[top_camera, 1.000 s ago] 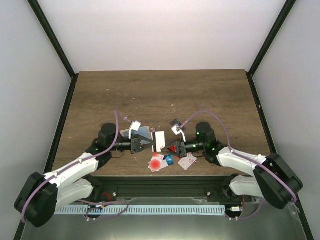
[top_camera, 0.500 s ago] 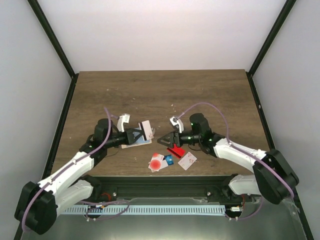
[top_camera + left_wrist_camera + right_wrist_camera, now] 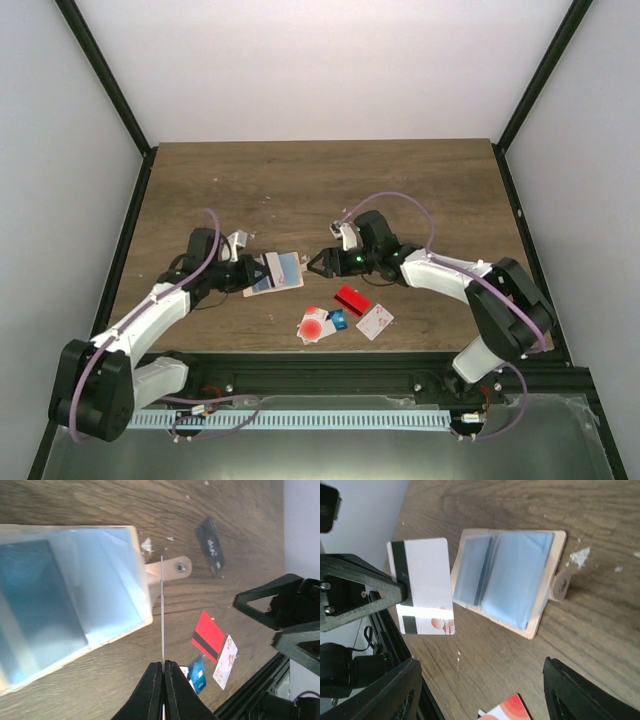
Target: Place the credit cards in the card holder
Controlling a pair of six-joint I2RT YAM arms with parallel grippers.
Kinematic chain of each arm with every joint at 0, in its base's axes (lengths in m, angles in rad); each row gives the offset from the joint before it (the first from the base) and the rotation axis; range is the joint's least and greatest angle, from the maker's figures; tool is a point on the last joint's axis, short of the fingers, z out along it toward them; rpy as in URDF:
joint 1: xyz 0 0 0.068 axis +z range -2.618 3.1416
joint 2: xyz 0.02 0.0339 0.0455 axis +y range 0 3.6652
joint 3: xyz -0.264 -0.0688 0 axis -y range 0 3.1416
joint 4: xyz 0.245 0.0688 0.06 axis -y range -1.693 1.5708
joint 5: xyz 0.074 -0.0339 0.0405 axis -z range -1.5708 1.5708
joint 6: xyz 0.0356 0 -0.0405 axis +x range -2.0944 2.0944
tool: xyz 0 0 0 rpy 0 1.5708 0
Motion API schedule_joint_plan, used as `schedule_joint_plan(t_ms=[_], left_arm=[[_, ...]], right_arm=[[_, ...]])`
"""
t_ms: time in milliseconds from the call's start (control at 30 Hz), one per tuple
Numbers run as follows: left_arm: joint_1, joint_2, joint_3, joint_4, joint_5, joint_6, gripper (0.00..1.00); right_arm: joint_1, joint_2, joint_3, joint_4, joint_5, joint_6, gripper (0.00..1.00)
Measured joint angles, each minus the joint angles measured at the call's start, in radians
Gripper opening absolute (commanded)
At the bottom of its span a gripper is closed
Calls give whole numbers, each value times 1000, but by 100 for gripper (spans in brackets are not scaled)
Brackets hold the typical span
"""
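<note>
My left pincer (image 3: 162, 666) is shut tight on one edge of a white striped card (image 3: 422, 585), poised above the open card holder (image 3: 510, 580), I judge for sliding into a blue sleeve. My right pincer (image 3: 318, 262) gapes wide, empty, near the holder's tab. The left wrist sees the card edge-on; the right wrist shows its face. The red card (image 3: 351, 299) lies loose nearby.

- One card holder (image 3: 510, 575), lying open, left of centre.
- One white striped card (image 3: 422, 587), held off the table above the holder.
- Four loose at the near edge: red card (image 3: 351, 300), blue card (image 3: 338, 320), red-dot card (image 3: 313, 325), marked white card (image 3: 375, 321).
- One dark card (image 3: 212, 547), lying apart from those.
</note>
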Motion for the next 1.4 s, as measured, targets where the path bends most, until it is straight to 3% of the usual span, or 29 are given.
schedule_joint_plan(t_ms=[333, 1033, 1400], left_arm=[[102, 167, 10, -36, 123, 53, 4], [106, 415, 35, 108, 210, 41, 4], [106, 470, 59, 145, 224, 28, 4]], right_arm=[[0, 117, 133, -28, -23, -23, 68], [0, 291, 316, -97, -137, -61, 67], [0, 488, 514, -161, -145, -114, 59]])
